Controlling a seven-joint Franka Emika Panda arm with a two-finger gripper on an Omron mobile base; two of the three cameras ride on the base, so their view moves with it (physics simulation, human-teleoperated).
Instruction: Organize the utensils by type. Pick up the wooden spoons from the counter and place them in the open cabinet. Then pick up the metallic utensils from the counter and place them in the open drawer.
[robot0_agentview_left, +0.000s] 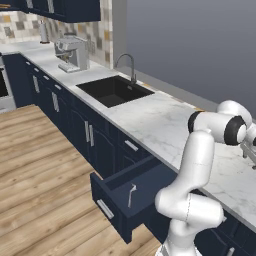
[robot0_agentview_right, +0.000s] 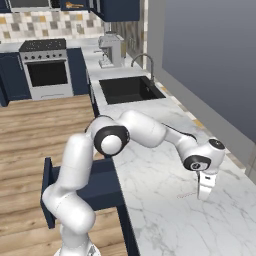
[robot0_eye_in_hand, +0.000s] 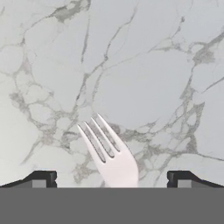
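Counter (robot0_agentview_right: 150, 200): white marble, grey veins, over navy cabinets. Fork (robot0_eye_in_hand: 107, 153): thin, silver-grey, four tines, flat on marble, lying between dark fingertips (robot0_eye_in_hand: 41, 178) in hand view. Drawer (robot0_agentview_left: 125, 197) pulled out, navy box, silver bar handle; one slim metal utensil (robot0_agentview_left: 131, 194) inside. Gripper (robot0_agentview_right: 205, 192) points down just over counter, jaws spread fully wide, gripping nothing.

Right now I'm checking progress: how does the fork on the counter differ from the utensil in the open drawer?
The fork lies on the white counter between the open hand's fingertips; the other utensil already lies inside the navy open drawer. Both are thin and silver-grey.
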